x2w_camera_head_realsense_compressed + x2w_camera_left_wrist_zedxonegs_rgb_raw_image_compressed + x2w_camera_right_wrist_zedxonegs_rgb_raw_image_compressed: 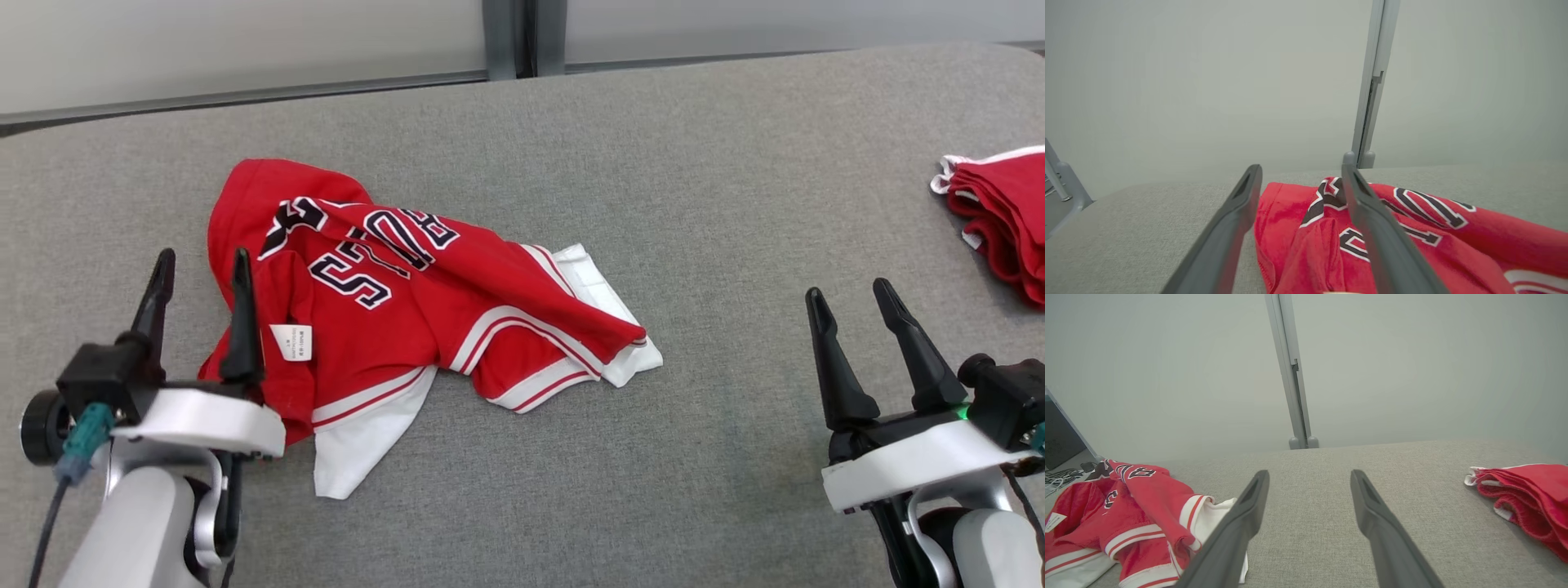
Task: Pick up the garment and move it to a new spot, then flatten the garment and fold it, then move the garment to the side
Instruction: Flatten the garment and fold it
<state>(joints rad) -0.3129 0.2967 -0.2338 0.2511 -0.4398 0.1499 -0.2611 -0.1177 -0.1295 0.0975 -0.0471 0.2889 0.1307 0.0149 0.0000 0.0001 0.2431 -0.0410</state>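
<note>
The garment (408, 302) is a red piece with white trim and dark lettering, lying crumpled on the grey surface left of centre. It also shows in the left wrist view (1306, 241) and at the left of the right wrist view (1135, 514). My left gripper (200, 273) hangs open over the garment's left edge, with nothing between its fingers (1237, 216). My right gripper (853, 298) stands open at the lower right, well clear of the garment, over bare fabric.
A stack of folded red garments (1000, 216) lies at the right edge of the grey padded table (694, 204), also seen in the right wrist view (1527, 498). A pale wall with a grey post (510, 37) runs behind the table.
</note>
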